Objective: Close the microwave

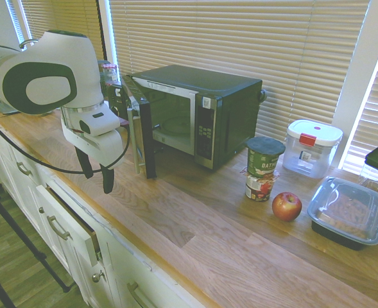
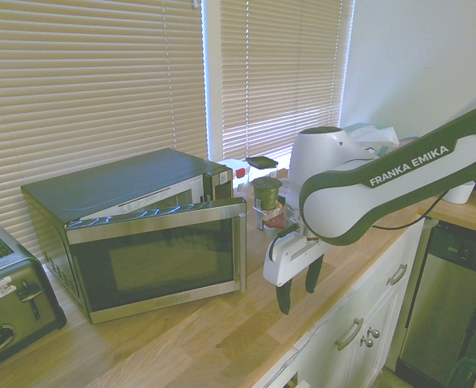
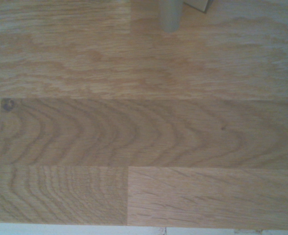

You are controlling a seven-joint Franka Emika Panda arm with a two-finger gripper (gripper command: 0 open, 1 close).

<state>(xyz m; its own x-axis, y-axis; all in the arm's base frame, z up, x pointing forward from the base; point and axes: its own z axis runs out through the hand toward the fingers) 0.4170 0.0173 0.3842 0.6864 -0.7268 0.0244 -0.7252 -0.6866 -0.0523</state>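
The microwave [image 1: 205, 115] is sitting on the wooden counter [image 1: 201, 237] by the window blinds, its door [image 2: 161, 259] hanging partly open and its open front facing the counter's drawer side; its long axis is running roughly along the counter. The gripper [image 1: 95, 181] is pointing down near the door's handle edge, fingers apart, holding nothing. A toaster [image 2: 15, 295] is standing on one side; stacked cups [image 1: 262, 168], an apple [image 1: 286, 206] and food containers [image 1: 348, 212] are standing on the other.

"FRANKA EMIKA" stands in white capitals on the robot arm [image 2: 407, 166], above the jaws [image 2: 297, 297]. On the dark green cup [image 1: 263, 157], well apart from the jaws, "OATM" can be read, the rest of the word unclear.
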